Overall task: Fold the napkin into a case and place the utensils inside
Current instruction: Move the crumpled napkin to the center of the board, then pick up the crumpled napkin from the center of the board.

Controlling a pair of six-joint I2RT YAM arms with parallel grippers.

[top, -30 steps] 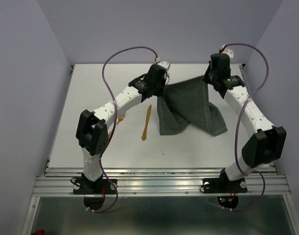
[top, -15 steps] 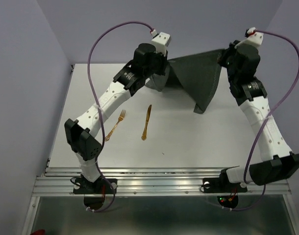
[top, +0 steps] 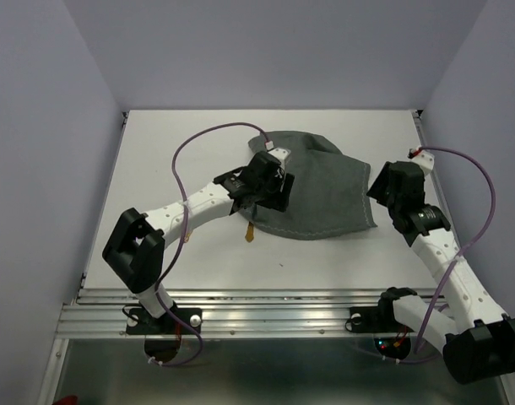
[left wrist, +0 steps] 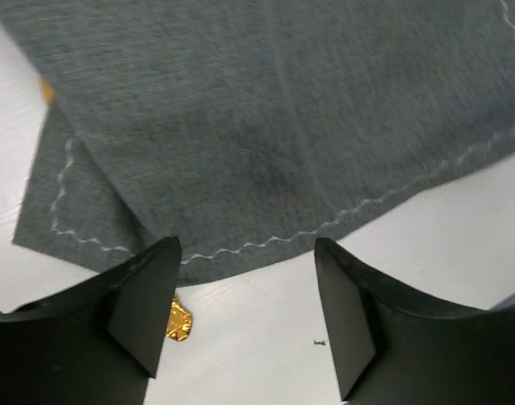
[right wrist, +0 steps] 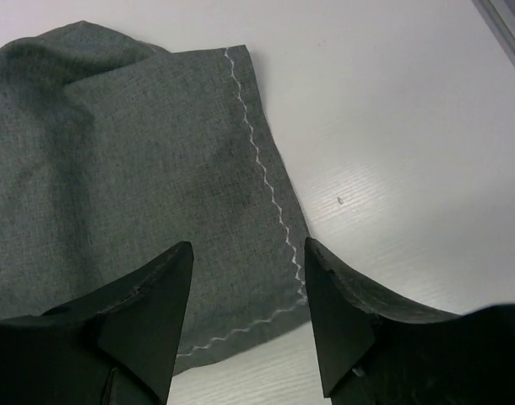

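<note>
Top view: the napkin [top: 321, 190] lies spread as a rounded, loosely doubled sheet on the far middle of the white counter [top: 156, 160], its pale hem running down the right side and along the near edge. The left gripper [top: 271, 196] hangs over the napkin's left edge and the right gripper [top: 382, 189] stands just beside its right edge; neither holds the cloth. One orange utensil [top: 250, 230] shows only its near end, just off the napkin's near-left corner under the left arm. Left wrist view: the napkin fills the upper part, with a folded under-layer showing at lower left. The gripper's two dark fingers [left wrist: 143, 308] stand wide apart at the bottom with only the hem and bare counter between them. An orange utensil tip lies just beside the left finger, and an orange speck [left wrist: 45, 89] shows at the cloth's left edge. Right wrist view: the fingers [right wrist: 156, 291] are apart and clamp nothing; the napkin's hemmed corner lies flat between and beyond them.
</note>
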